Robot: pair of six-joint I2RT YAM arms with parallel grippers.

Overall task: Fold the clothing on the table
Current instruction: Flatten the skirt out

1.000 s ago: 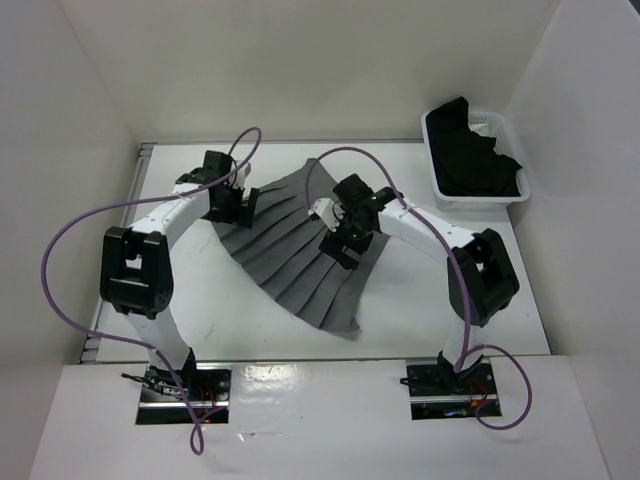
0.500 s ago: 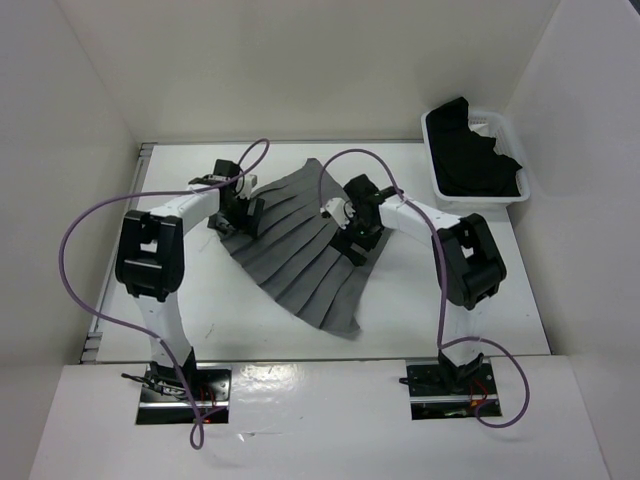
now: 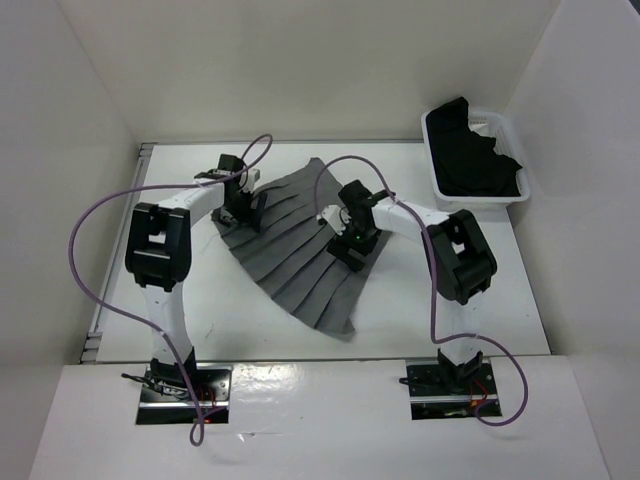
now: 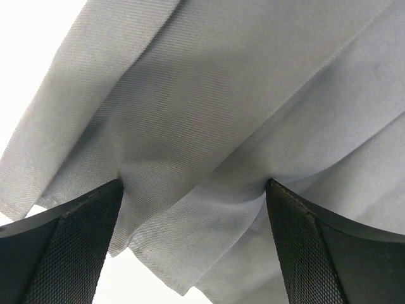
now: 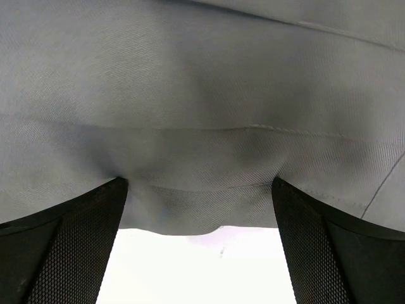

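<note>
Top external view shows us the grey skirt [image 3: 300,255] flat in the middle of the bench [image 3: 200,300], with bare room all round. Our left end effector [image 3: 242,208] and right end effector [image 3: 348,248] press on its edges, fingers wide. Both arms have drawn in closer.

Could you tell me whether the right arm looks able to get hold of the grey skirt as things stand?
Probably yes. The right claw is open and down on the skirt, its fingers pressing into the cloth with the fabric's edge between them; nothing visible blocks it.
</note>
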